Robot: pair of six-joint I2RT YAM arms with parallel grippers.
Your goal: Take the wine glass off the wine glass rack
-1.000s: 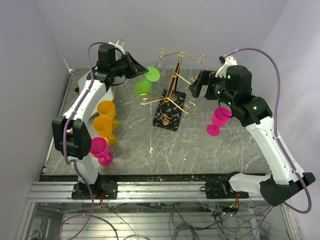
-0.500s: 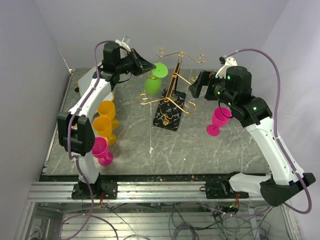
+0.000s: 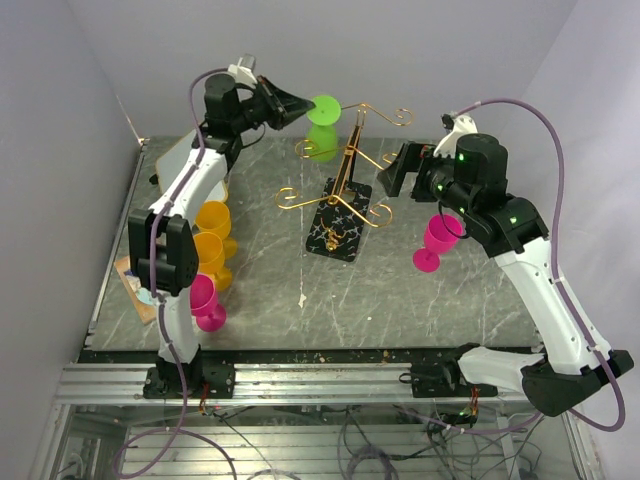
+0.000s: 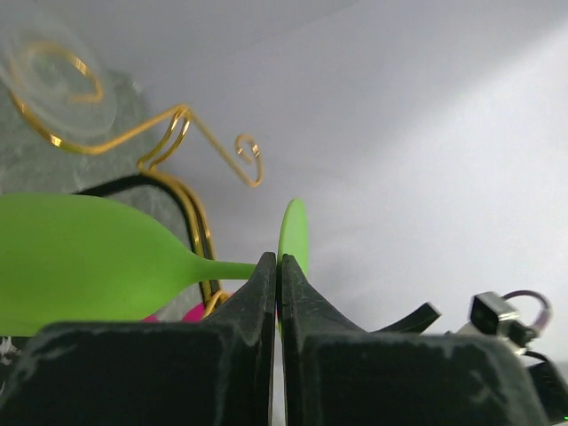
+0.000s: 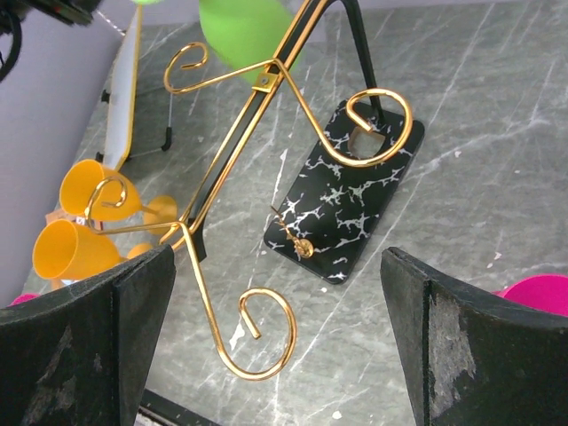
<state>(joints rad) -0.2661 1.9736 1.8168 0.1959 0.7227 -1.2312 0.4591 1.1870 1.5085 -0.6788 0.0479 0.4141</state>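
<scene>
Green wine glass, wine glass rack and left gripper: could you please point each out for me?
green wine glass (image 4: 80, 262), left wrist view, on its bowl.
wine glass rack (image 5: 355, 200), right wrist view, on its black marble-look base.
left gripper (image 4: 278, 266), left wrist view, between fingertips shut on the stem.

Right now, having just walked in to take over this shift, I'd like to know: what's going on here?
The left gripper is shut on the stem of a green wine glass, holding it in the air beside the top hooks of the gold wire rack, apparently clear of the wire. The right gripper is open and hovers at the rack's other side, holding nothing. Two orange glasses and two pink glasses are on the table.
</scene>
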